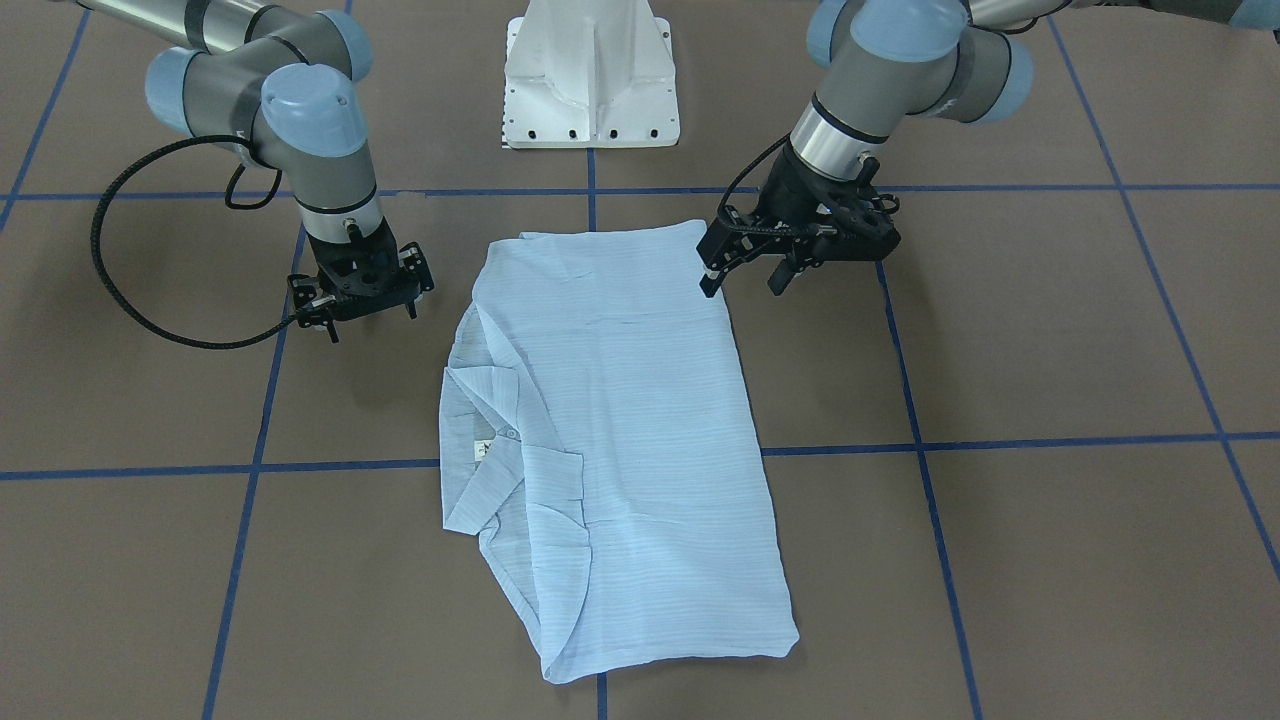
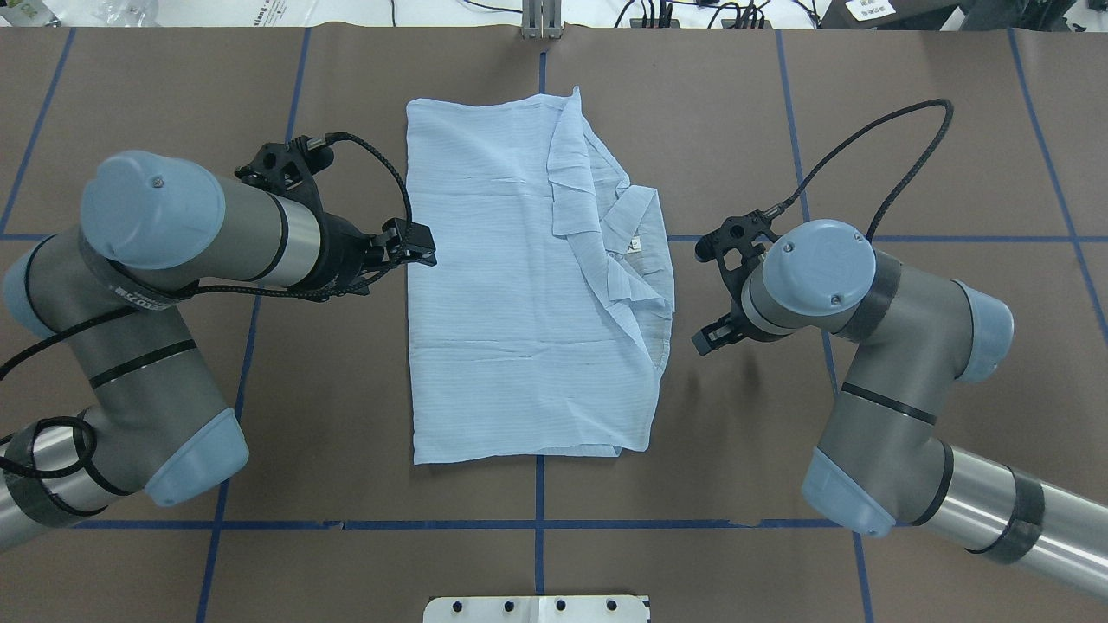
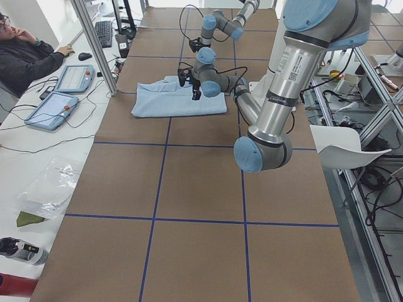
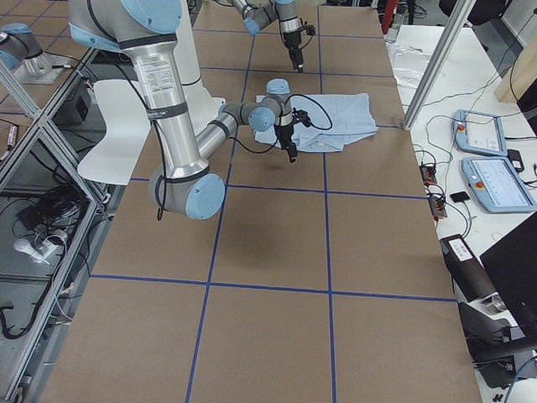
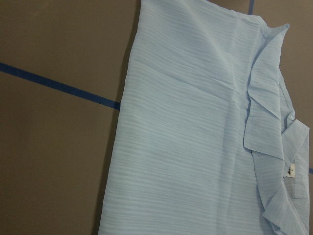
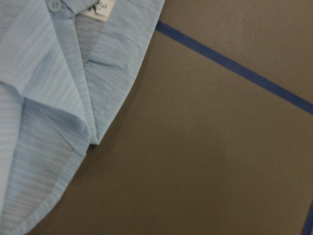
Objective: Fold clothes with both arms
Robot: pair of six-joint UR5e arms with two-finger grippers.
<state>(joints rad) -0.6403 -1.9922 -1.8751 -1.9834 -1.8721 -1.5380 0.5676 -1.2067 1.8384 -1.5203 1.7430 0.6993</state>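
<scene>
One shirt (image 2: 519, 303) lies flat at the middle of the bench (image 2: 762, 130), folded into a rough rectangle whose long sides run from 12 to 6 o'clock in the overhead view. Its collar (image 2: 636, 221) and white neck label (image 2: 634, 246) sit on the 3 o'clock side.

The left gripper (image 1: 743, 285) hangs at the shirt's 9 o'clock edge, up toward 10 o'clock. Its jaws are apart, with one finger right over the cloth's border and the other over bare bench. That finger is well above the fabric, not touching it. The right gripper (image 1: 370, 312) hovers off the cloth near 4 o'clock, below the collar, also parted and holding nothing.

We judge the fabric thin, light and limp. It should sag between any two holds, and the stacked layers should slide over one another if only the top one is caught. We would therefore pinch at an edge or corner, low against the bench, so that every layer sits between the fingers. We would also avoid the lumpy collar, where the flaps stand loose. Both arms should take matching points on one side, lift together and carry evenly, since a lopsided pull would skew the fold
</scene>
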